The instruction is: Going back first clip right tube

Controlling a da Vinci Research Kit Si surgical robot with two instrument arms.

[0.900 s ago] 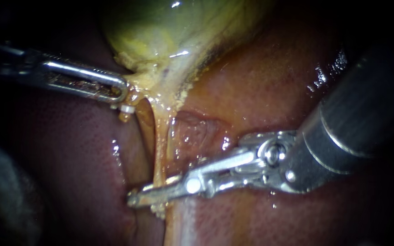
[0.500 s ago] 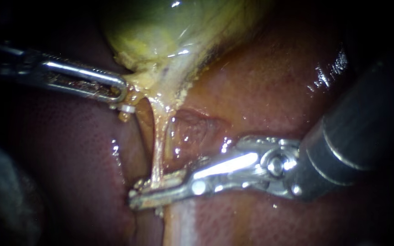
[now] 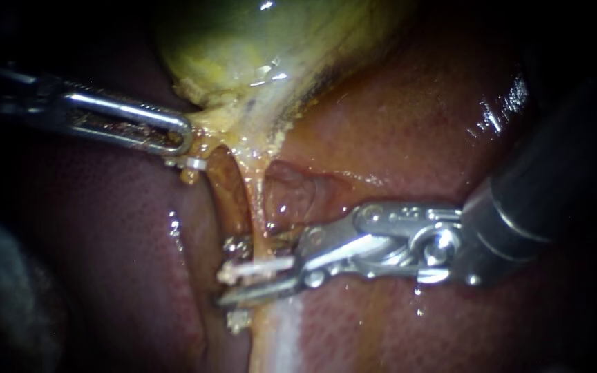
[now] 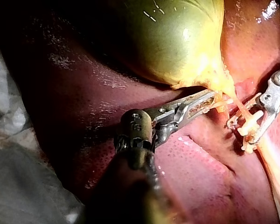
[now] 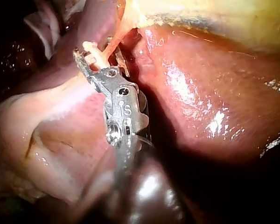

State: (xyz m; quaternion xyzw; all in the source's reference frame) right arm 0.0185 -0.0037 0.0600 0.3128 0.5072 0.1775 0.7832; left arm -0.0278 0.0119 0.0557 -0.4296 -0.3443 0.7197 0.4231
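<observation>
Jaws of my steel right instrument (image 3: 229, 273) gape, lower centre, a white clip (image 3: 262, 267) between them; my left instrument (image 3: 184, 142) clamps the yellow-green gallbladder (image 3: 257, 62).

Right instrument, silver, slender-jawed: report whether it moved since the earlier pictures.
Yes: the right instrument drew back rightward, jaws opening, away from the steady left instrument.

The gallbladder (image 3: 243, 48) is cut off by the upper edge of the endoscope view. The shaft of the left instrument (image 3: 184, 141) is lost in darkness, and the tissue inside its jaws is covered. Whether the clip (image 3: 260, 268) fully encloses the tube (image 3: 249, 200) cannot be told.
</observation>
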